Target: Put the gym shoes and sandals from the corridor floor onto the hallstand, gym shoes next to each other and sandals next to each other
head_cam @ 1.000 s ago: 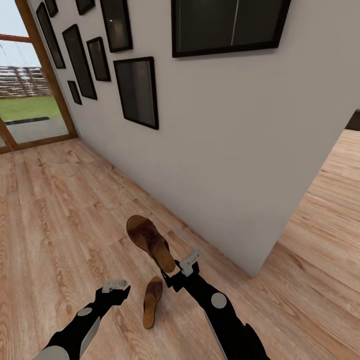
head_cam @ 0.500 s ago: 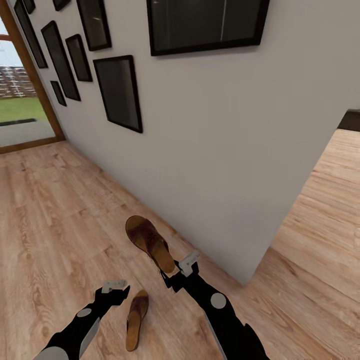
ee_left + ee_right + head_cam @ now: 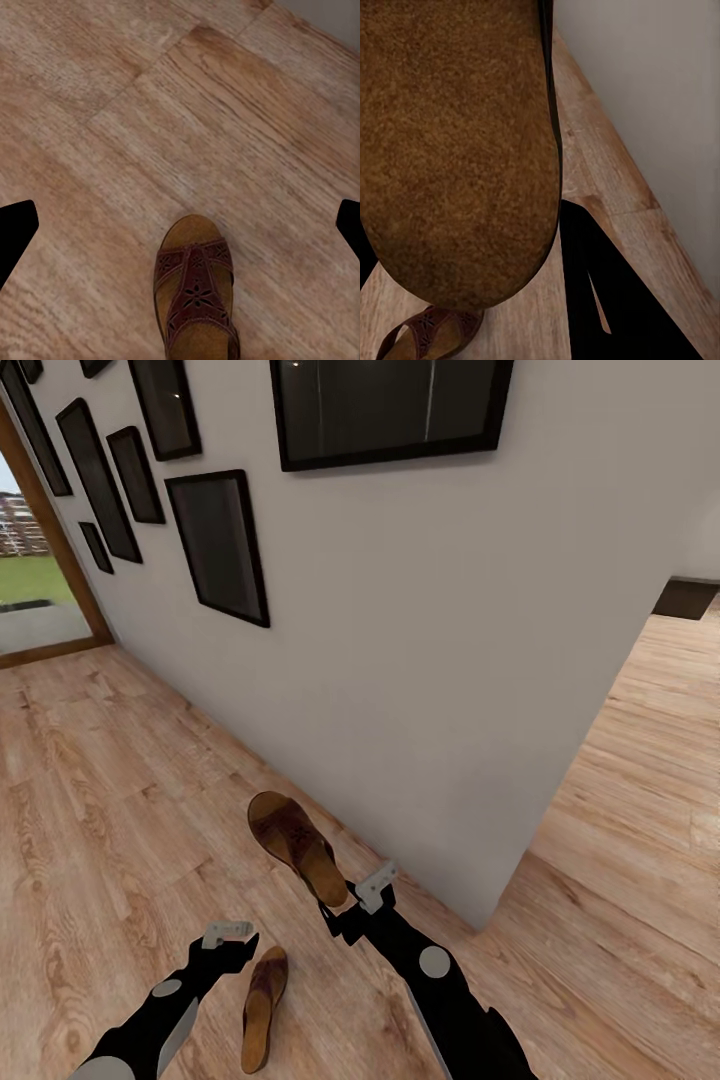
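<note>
Right gripper (image 3: 352, 895) clamped on one sandal (image 3: 297, 845) held above the corridor floor (image 3: 90, 800), other sandal (image 3: 259, 1007) lying just beside the spread, empty left gripper (image 3: 228, 934).

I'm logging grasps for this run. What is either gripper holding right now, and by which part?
The right gripper holds one sandal by its heel end, lifted off the floor. The left gripper is open and holds nothing; the other sandal lies on the floor.

The right gripper (image 3: 352, 895) holds one sandal (image 3: 297, 846) aloft; the other sandal (image 3: 262, 1007) lies on the corridor floor (image 3: 90, 810).
</note>
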